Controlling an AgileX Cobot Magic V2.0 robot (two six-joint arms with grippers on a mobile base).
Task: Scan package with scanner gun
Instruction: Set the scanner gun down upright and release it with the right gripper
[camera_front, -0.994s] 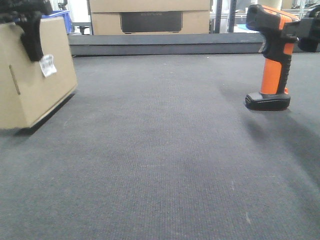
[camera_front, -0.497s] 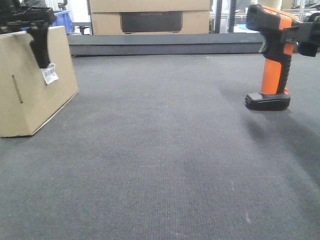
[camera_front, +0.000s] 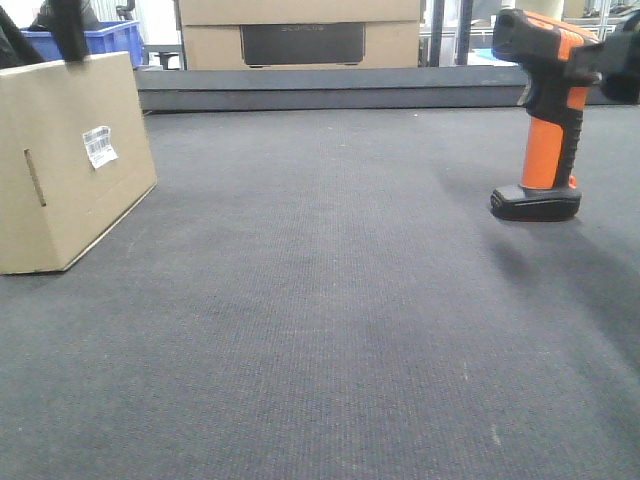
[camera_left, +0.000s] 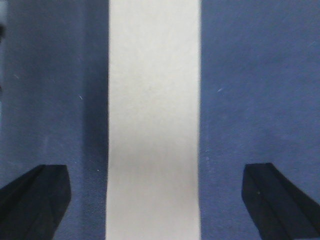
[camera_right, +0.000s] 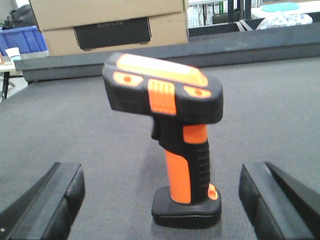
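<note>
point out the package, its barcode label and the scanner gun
package (camera_front: 65, 190): exterior front-facing view, on the plain brown front face.
barcode label (camera_front: 98, 146): exterior front-facing view, middle of the white sticker.
scanner gun (camera_right: 182, 172): right wrist-mounted view, on the orange handle.

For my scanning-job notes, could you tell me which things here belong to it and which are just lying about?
Job:
package
scanner gun
left gripper, open
right gripper, open

Lying about:
wider cardboard box
blue bin
</note>
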